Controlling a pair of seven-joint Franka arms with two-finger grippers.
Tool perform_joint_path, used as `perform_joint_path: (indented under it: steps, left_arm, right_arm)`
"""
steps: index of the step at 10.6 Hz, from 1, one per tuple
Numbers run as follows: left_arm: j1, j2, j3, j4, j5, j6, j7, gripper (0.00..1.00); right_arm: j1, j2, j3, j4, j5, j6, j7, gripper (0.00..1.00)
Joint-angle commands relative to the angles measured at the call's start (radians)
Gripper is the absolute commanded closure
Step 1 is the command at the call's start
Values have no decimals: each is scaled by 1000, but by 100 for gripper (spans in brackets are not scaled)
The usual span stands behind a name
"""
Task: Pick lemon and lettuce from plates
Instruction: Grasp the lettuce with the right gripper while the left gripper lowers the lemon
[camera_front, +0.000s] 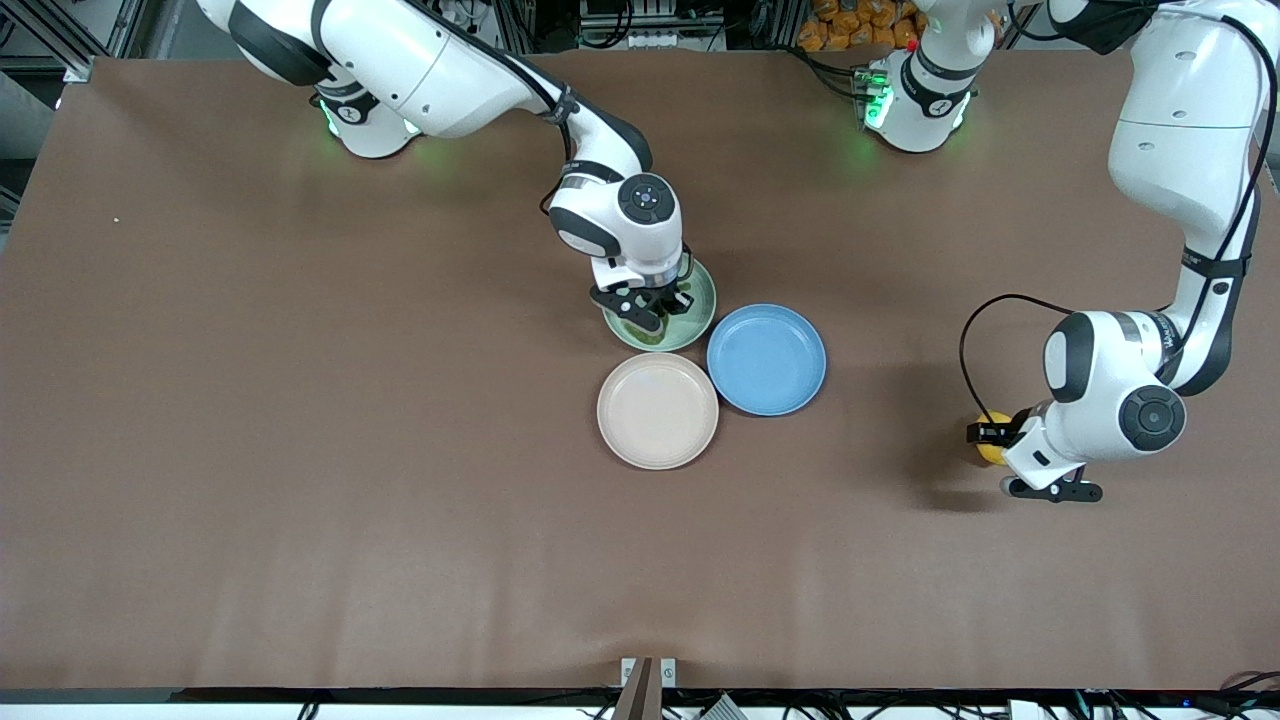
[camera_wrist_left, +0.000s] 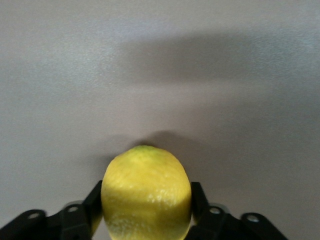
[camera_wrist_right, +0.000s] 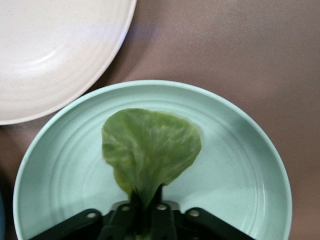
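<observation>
The left gripper (camera_front: 985, 436) is letting go of the lemon (camera_wrist_left: 146, 192), low over bare table at the left arm's end, well apart from the plates. The right gripper (camera_wrist_right: 145, 212) pinches the lettuce (camera_wrist_right: 150, 152) by its stem end over the mint green plate (camera_wrist_right: 240, 165), the leaf still on the plate. The beige-cream plate (camera_front: 657, 410), nearer the front camera, holds nothing.

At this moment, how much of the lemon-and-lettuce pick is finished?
Lemon: already off its plate, being released by the left gripper on bare table toward the left arm's end; the beige plate is empty. Lettuce: in hand, pinched at its stem by the right gripper over the mint plate. Left: carrying the leaf clear of that plate.
</observation>
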Motion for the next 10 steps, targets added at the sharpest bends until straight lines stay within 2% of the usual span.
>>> perform_joint_path:
  steps: [1,4,5,8,10]
  left_arm:
    - [4,-29,-8,-4,13,11,10,0]
    - [15,-72,-15,8,11,5,10,0]
    - [15,-95,-16,11,13,3,10,0]
    - [4,-170,-18,43,11,-21,9,0]
    - [6,-207,-36,101,2,-59,7,0]
  right_arm:
    - [-17,14,10,6,-20,-6,8,100]
    - [-50,-33,15,3,-14,-45,-7,100]
    - [-66,-61,22,-3,16,-60,-30,100]
    - [-115,-188,19,-5,222,-207,-252,100]
    - [-168,-248,21,-5,239,-301,-305,100]
